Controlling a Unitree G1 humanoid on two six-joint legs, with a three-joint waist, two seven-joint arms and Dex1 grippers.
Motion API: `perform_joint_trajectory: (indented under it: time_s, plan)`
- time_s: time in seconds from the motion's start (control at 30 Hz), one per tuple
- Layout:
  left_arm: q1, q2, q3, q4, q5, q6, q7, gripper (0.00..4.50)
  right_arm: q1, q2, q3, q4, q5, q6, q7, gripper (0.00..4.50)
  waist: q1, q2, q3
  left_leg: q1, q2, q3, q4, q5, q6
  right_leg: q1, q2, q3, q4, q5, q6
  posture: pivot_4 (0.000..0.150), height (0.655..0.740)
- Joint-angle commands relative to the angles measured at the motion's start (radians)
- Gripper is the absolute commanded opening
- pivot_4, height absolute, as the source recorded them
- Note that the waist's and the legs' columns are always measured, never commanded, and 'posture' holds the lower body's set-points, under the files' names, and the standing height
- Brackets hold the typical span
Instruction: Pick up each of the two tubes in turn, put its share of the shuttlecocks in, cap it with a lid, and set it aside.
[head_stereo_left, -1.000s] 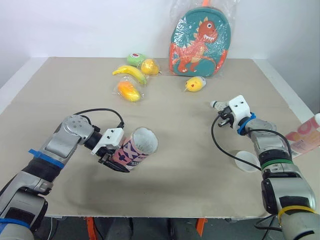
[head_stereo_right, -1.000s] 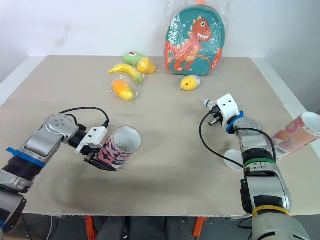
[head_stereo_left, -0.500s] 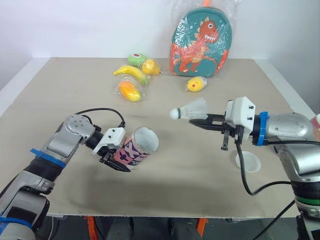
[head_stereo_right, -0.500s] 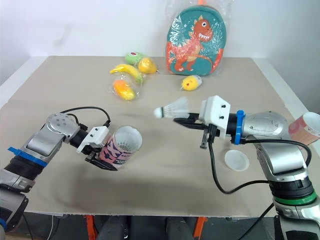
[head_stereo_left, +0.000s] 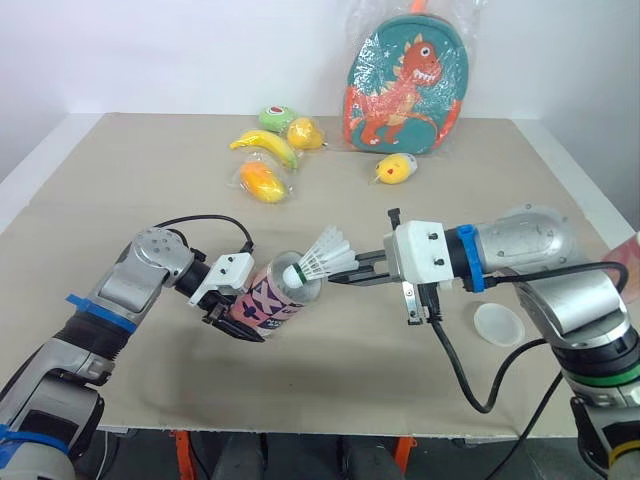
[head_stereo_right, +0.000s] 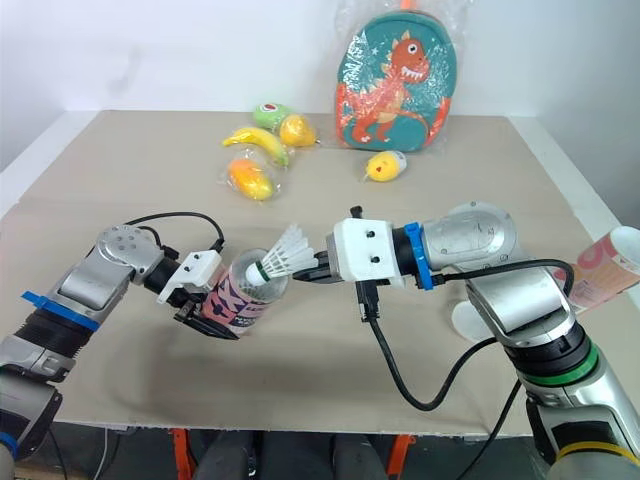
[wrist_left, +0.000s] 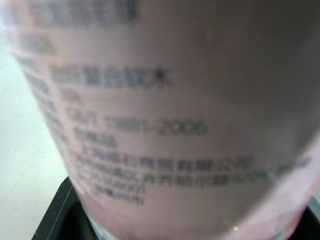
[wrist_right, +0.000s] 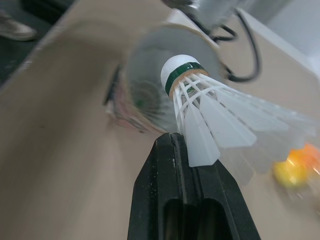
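Observation:
My left gripper (head_stereo_left: 235, 318) is shut on a pink printed tube (head_stereo_left: 268, 302), held tilted above the table with its open mouth facing right. The tube's wall (wrist_left: 165, 115) is close up in the left wrist view. My right gripper (head_stereo_left: 345, 274) is shut on the feather skirt of a white shuttlecock (head_stereo_left: 318, 262). Its cork tip sits at the tube's mouth (wrist_right: 150, 85), pointing in. A second pink tube (head_stereo_right: 600, 268) stands at the table's right edge. A white lid (head_stereo_left: 497, 323) lies flat on the table under my right forearm.
A dinosaur backpack (head_stereo_left: 405, 80) in plastic stands at the back. Bagged toy fruit lies at the back left: a banana (head_stereo_left: 262, 147), an orange piece (head_stereo_left: 260, 181), a green one (head_stereo_left: 274, 117). A yellow toy (head_stereo_left: 396, 168) sits in front of the backpack.
My right gripper has carried the shuttlecock leftward from mid-table to the tube's mouth. The left arm with the tube has barely moved.

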Motion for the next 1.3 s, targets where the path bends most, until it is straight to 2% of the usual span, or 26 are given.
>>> perform_joint_trajectory:
  time_s: [0.03,0.1,0.23,0.3,0.33,0.43,0.53,0.67,0.77,0.8,0.87,0.9,1.17,1.3]
  plan:
    - [-0.004,0.001,-0.002,-0.015,0.008,0.005,0.002,2.83,-0.049,0.023,0.024,-0.006,-0.004,-0.013,0.036,0.33,0.000,0.000,0.000,0.000,0.000,0.000,0.000,0.000,0.000,0.000,0.000,0.000,0.000,0.000,0.000,0.150,0.7347]
    - [-0.003,0.002,-0.002,-0.016,0.008,0.005,0.002,2.83,-0.081,0.045,0.036,0.007,-0.003,0.014,0.037,1.05,-0.001,0.000,0.000,0.000,0.000,0.000,0.000,0.000,0.000,0.000,0.000,0.000,0.000,0.000,0.000,0.150,0.7347]
    - [0.000,0.003,0.000,-0.021,0.006,0.006,0.002,2.83,-0.104,0.062,0.029,0.003,0.015,0.032,0.055,2.83,0.001,0.000,0.000,0.000,0.000,0.000,0.000,0.000,0.000,0.000,0.000,0.000,0.000,0.000,0.000,0.150,0.7347]
    - [0.005,0.005,0.001,-0.026,0.005,0.007,0.002,2.83,-0.105,0.060,0.000,-0.020,0.070,0.067,0.066,3.94,0.001,0.000,0.000,0.000,0.000,0.000,0.000,0.000,0.000,0.000,0.000,0.000,0.000,0.000,-0.001,0.150,0.7347]
    - [0.008,0.006,0.002,-0.027,0.005,0.007,0.002,2.83,-0.107,0.063,-0.033,-0.025,0.123,0.096,0.068,4.17,0.001,0.000,0.000,0.000,0.000,0.000,0.000,0.000,0.000,0.000,0.000,0.000,0.000,0.001,-0.001,0.150,0.7347]
    - [0.013,0.007,0.003,-0.029,0.006,0.005,0.002,2.83,-0.123,0.087,-0.089,0.001,0.204,0.148,0.040,4.17,0.001,0.000,0.000,0.000,0.000,-0.001,-0.001,0.000,0.000,0.000,0.000,-0.001,0.000,0.001,-0.002,0.150,0.7347]
    - [0.016,0.008,0.004,-0.030,0.007,0.002,0.002,2.83,-0.136,0.114,-0.090,0.036,0.205,0.167,0.018,4.17,0.000,0.000,0.000,0.000,0.000,-0.001,-0.001,0.000,0.000,0.000,0.000,-0.001,0.000,0.001,-0.002,0.150,0.7347]
    - [0.016,0.007,0.004,-0.027,0.008,-0.003,0.002,2.83,-0.155,0.154,-0.051,0.093,0.158,0.177,-0.017,3.08,0.000,0.000,0.000,0.000,0.001,0.000,-0.001,0.000,0.000,0.000,0.001,-0.001,0.000,0.001,-0.002,0.150,0.7347]
    - [0.016,0.005,0.004,-0.023,0.011,-0.008,0.002,2.83,-0.155,0.147,0.018,0.117,0.091,0.133,0.031,1.54,0.001,0.000,0.000,0.000,0.001,-0.001,-0.001,0.000,0.000,-0.001,0.001,-0.001,0.000,0.001,-0.002,0.150,0.7347]
    - [0.017,0.004,0.003,-0.023,0.010,-0.008,0.002,2.83,-0.165,0.148,0.043,0.131,0.065,0.112,0.050,1.24,0.001,0.000,0.000,0.000,0.001,-0.001,-0.001,0.000,0.000,-0.001,0.001,-0.001,0.000,0.001,-0.002,0.150,0.7347]
    - [0.019,0.003,0.004,-0.026,0.010,-0.006,0.002,2.83,-0.181,0.153,0.065,0.149,0.044,0.098,0.072,0.28,0.001,0.000,0.000,0.000,0.001,-0.001,-0.001,0.000,0.000,-0.001,0.001,-0.001,0.000,0.000,-0.002,0.150,0.7347]
    - [0.019,0.002,0.005,-0.027,0.011,-0.005,0.002,2.83,-0.192,0.159,0.072,0.157,0.041,0.092,0.085,0.05,0.001,0.000,0.000,0.000,0.001,-0.001,-0.001,0.000,0.000,-0.001,0.001,-0.001,0.000,0.000,-0.002,0.150,0.7347]
    - [0.031,-0.011,0.017,-0.044,0.020,0.011,0.003,2.83,-0.285,0.200,0.152,0.249,0.013,0.108,0.190,0.05,0.001,0.000,0.000,0.000,0.001,-0.001,-0.001,0.000,0.000,-0.001,0.001,-0.001,0.000,0.001,-0.002,0.150,0.7347]
    - [0.035,-0.018,0.023,-0.045,0.025,0.012,0.004,2.83,-0.341,0.209,0.264,0.312,-0.068,0.065,0.296,0.05,0.001,0.000,0.000,0.000,0.001,-0.001,-0.001,0.000,0.000,-0.001,0.001,-0.001,0.000,0.000,-0.003,0.150,0.7347]
